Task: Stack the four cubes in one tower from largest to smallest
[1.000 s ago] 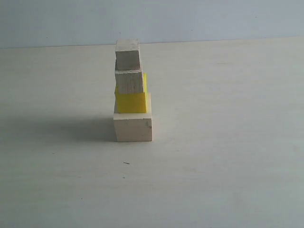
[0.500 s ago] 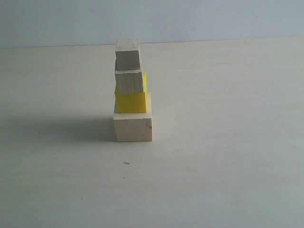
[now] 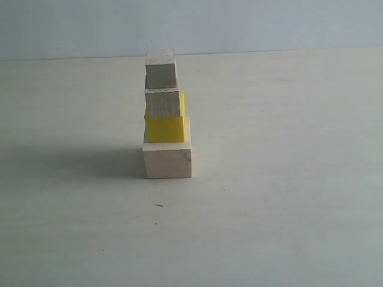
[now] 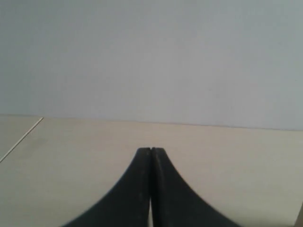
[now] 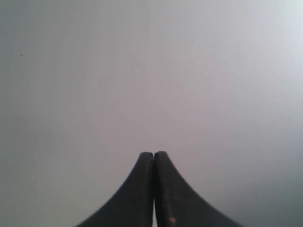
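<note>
Left gripper [image 4: 150, 150] closed over a pale table

Its 2 black fingers [image 4: 135, 191] are pressed together tip to tip, curving apart toward the camera. Beyond the tips lies the bare beige table [image 4: 236, 165], crossed near one edge by 1 thin slanted line [image 4: 21, 137], and behind it stands a plain grey-blue wall [image 4: 151, 56].

Pale tabletop [image 3: 287, 197], grey-blue wall [image 3: 269, 24].

A pale, matte table [image 3: 287, 179] fills most of the exterior view and meets a plain light blue-grey wall [image 3: 239, 24] behind. A tiny dark speck [image 3: 159, 205] lies on the table, and a soft shadow [image 3: 72, 161] darkens its left part.
</note>
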`<state>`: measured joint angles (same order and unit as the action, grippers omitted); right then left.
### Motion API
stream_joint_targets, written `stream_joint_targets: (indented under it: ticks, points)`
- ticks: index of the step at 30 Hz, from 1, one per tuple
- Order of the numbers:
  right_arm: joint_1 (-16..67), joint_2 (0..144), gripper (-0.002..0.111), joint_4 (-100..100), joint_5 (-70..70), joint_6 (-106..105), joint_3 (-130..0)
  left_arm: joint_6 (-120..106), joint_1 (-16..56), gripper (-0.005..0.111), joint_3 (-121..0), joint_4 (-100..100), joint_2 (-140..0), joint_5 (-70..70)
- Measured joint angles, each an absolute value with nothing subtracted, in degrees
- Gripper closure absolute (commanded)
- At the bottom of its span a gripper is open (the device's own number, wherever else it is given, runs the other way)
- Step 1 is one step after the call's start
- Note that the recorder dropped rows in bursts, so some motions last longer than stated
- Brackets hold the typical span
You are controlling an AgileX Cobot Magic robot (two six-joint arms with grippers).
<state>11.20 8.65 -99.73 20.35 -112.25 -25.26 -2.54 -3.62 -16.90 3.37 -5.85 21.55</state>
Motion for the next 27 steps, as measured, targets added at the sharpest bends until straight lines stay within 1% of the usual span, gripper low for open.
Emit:
stream_joint_targets:
  ticks: [3, 8, 15, 21, 27]
  points:
    - [11.2, 8.7, 0.108, -99.7, 20.4, -112.2, -25.3, 0.0, -3.6, 0.107, -14.2, -1.0, -3.0, 22.4]
    - [11.2, 8.7, 0.108, -99.7, 20.4, -112.2, -25.3, 1.0, -3.6, 0.107, -8.2, -1.3, -0.4, 22.7]
    - [11.2, 8.7, 0.108, -99.7, 20.4, -112.2, -25.3, 1.1, -3.6, 0.107, -5.5, -0.6, -0.4, 22.4]
    - [11.2, 8.7, 0.108, -99.7, 20.4, -112.2, -25.3, 1.5, -3.6, 0.107, -0.5, 0.0, -0.4, 22.4]
    - [11.2, 8.7, 0.108, -99.8, 20.4, -112.2, -25.3, 1.6, -3.6, 0.107, -0.2, 0.5, -0.4, 21.4]
